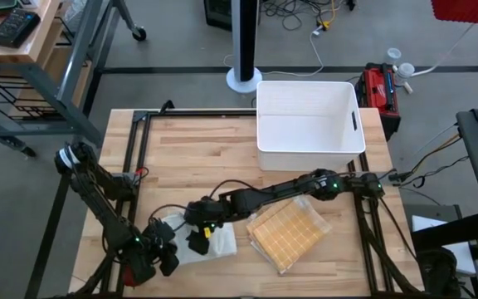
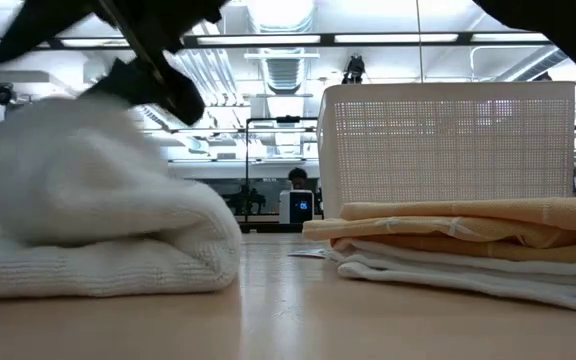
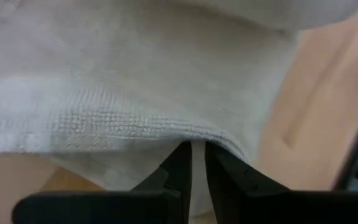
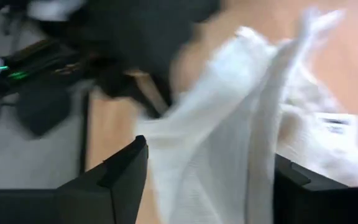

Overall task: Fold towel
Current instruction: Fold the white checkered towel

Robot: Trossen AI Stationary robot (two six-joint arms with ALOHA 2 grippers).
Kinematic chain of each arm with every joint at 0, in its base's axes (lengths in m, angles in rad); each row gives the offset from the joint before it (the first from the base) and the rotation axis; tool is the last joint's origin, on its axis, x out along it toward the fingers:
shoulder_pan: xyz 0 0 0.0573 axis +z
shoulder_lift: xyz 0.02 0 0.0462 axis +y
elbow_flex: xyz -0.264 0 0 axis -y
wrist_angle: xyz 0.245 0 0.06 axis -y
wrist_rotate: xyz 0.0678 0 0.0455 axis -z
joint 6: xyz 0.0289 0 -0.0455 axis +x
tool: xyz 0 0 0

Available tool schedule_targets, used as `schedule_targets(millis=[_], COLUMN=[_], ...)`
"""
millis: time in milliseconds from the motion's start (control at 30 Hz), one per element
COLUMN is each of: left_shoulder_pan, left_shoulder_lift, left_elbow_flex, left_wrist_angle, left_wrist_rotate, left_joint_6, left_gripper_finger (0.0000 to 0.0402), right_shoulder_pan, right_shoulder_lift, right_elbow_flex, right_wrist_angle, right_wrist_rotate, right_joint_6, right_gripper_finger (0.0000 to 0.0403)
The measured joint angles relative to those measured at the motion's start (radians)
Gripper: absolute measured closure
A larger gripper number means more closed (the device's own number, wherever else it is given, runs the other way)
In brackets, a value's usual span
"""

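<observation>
Fingers of the left gripper are pinched on the edge of the white towel; the left wrist view shows the 2 dark tips close together with a thin fold of cloth between them. That gripper sits at about 7 o'clock on the wooden table, near the front edge, with the left arm reaching in from 9 o'clock.

Just beside it, toward 6 o'clock, the white towel lies bunched on the table. From table height it reads as a thick, rounded roll.

Over the towel hangs the right gripper, its fingers spread wide, one to each side of the loose cloth, not clamped on it. The right arm stretches across the table from 3 o'clock.

Farther toward 4 o'clock, a stack of folded cloths rests apart from the white towel, with a yellow checked one on top and white layers under it.

At 1 o'clock stands a white plastic bin, behind the stack.
</observation>
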Motion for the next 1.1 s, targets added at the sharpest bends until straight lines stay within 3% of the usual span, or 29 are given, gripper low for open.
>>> schedule_targets(millis=[267,567,733,867,1033,1100], left_shoulder_pan=[-0.011,-0.113,-0.161,-0.171,-0.171,-0.171], left_shoulder_lift=[-0.005,-0.005,-0.004,0.007,0.007,0.009], left_elbow_flex=[0.031,0.115,0.207,0.266,0.305,0.311], left_wrist_angle=[-0.005,-0.092,-0.242,-0.319,-0.370,-0.366], left_wrist_rotate=[0.001,0.091,0.059,-0.006,-0.064,-0.074], left_joint_6=[0.006,-0.071,-0.183,-0.189,-0.189,-0.189], left_gripper_finger=[0.0365,0.0365,0.0365,0.0365,0.0365,0.0365], right_shoulder_pan=[-0.007,0.006,0.037,0.046,0.050,0.049], right_shoulder_lift=[-0.010,-0.077,-0.064,-0.036,0.021,0.049], right_elbow_flex=[0.002,0.002,-0.006,-0.012,-0.012,-0.015], right_wrist_angle=[-0.032,-0.321,-0.410,-0.380,-0.322,-0.296], right_wrist_rotate=[-0.021,-0.036,0.143,0.284,0.314,0.271], right_joint_6=[0.007,-0.105,-0.132,-0.132,-0.156,-0.153], right_gripper_finger=[0.0154,0.0156,0.0174,0.0196,0.0228,0.0242])
